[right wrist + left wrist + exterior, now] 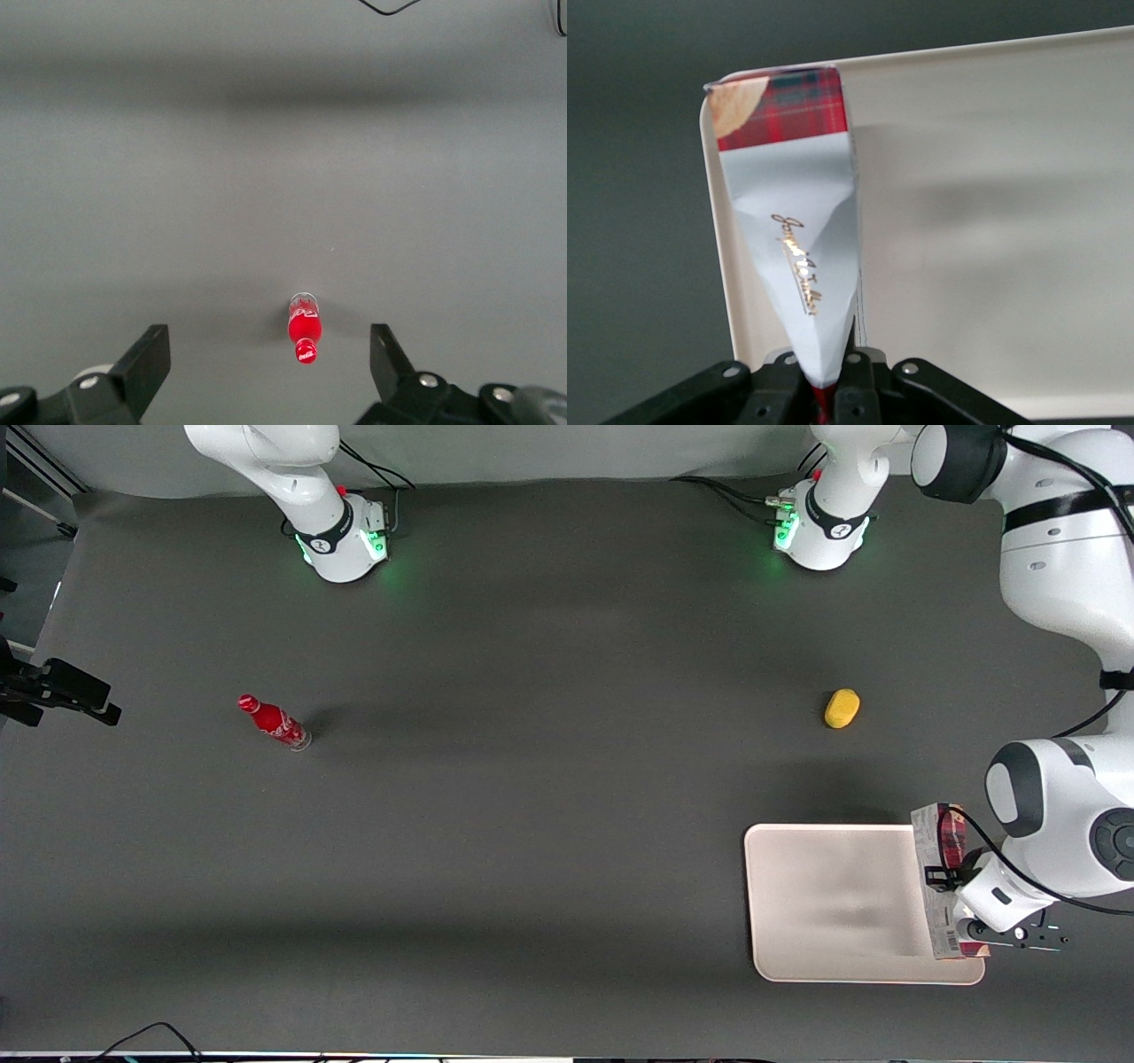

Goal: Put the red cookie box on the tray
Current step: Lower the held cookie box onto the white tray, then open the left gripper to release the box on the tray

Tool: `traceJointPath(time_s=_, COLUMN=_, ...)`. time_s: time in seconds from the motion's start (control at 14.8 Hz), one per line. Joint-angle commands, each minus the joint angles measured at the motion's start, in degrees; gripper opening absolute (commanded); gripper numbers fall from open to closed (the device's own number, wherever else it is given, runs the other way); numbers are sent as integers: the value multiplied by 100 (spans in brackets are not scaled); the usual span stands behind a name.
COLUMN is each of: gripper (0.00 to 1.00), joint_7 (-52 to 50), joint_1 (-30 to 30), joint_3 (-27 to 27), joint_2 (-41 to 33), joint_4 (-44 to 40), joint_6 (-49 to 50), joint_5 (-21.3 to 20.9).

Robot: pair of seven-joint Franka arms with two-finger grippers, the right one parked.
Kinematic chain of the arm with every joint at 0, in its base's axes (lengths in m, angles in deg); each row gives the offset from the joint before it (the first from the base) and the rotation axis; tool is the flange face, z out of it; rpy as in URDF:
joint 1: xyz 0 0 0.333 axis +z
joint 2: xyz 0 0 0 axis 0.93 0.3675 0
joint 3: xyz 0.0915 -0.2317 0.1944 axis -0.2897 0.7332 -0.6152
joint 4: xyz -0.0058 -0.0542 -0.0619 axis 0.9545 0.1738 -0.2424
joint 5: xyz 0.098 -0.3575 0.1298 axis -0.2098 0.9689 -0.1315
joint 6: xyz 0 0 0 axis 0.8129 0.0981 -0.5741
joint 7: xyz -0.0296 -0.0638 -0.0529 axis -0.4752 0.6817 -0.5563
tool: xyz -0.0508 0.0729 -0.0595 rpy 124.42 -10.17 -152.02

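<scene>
A: Where do we have the red cookie box [793,248] now?

B: Pinched in our hand [828,382], hanging over the edge of the tray [824,903] that lies toward the working arm's end of the tabletop [532,824]. From the wrist we see its fingers pressed onto the carton near the middle of its length, with the rest of it reaching out above the tray's rim.

A: How do we reckon it handles?

B: Light, we judge, being thin cardboard. It looks stiff along its length, but the faces would dent under a hard squeeze. Its long slim form would swing if held by one end, so our hold near the middle suits us.

A: Anything readable?

B: Gold script runs along the white face, too slanted for us to read. There is plaid print at the upper end, and a barcode shows on the side in the front view.
</scene>
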Motion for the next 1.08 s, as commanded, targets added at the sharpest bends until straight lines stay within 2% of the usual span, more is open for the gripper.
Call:
traceJointPath(time_s=0.0, gripper=0, joint_7=140, joint_1=140, joint_3=-61, joint_2=253, joint_4=-79, joint_6=-186, joint_5=294)
traceJointPath(time_s=0.2, gripper=0, joint_7=42, joint_1=131, joint_3=-61, joint_2=340, joint_4=-88, joint_6=-221, joint_5=303)
traceJointPath(time_s=0.4, gripper=0, joint_7=42, joint_1=131, joint_3=-61, joint_2=534, joint_4=-97, joint_6=-729, joint_5=303)
traceJointPath(time_s=0.67, gripper=0, joint_7=68, joint_1=131, joint_3=-61, joint_2=605, joint_4=-88, joint_6=-757, joint_5=303)
traceJointPath(time_s=0.74, gripper=23, joint_7=69, joint_1=131, joint_3=-61, joint_2=613, joint_4=-80, joint_6=-757, joint_5=303)
traceJointPath(time_s=0.81, gripper=96, joint_7=77, joint_1=131, joint_3=-61, joint_2=605, joint_4=-79, joint_6=-757, joint_5=303)
traceJointPath(time_s=0.88, gripper=100, joint_7=103, joint_1=140, joint_3=-61, joint_2=613, joint_4=-79, joint_6=-757, joint_5=303)
traceJointPath(time_s=1.01, gripper=100, joint_7=121, joint_1=140, joint_3=-61, joint_2=613, joint_4=-79, joint_6=-757, joint_5=294)
